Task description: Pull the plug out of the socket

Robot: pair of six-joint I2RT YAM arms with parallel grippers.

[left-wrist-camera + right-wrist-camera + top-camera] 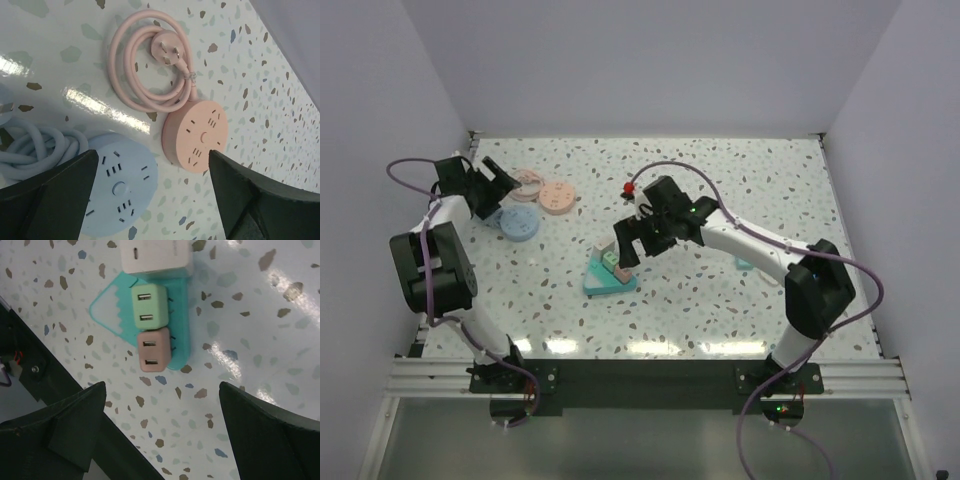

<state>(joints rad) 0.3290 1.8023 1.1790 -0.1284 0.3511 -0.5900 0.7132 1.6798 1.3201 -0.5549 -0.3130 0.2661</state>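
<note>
Three plugs (149, 306) seated in the teal socket (107, 315) mid-table, white, green, pink, right gripper (162, 390) spread wide and empty above them, left gripper (152, 155) likewise by round pink socket (196, 137)

The top camera stands high over the near edge of the table (720, 300) and looks down and forward, far enough to take in the whole surface. The left wrist camera looks down from close on the pink round socket (196, 131) and the blue round socket (120, 187), both small at far left in the top view. The right wrist camera looks almost straight down, also close, on the teal socket (180, 300), which lies near the centre of the top view.
</note>
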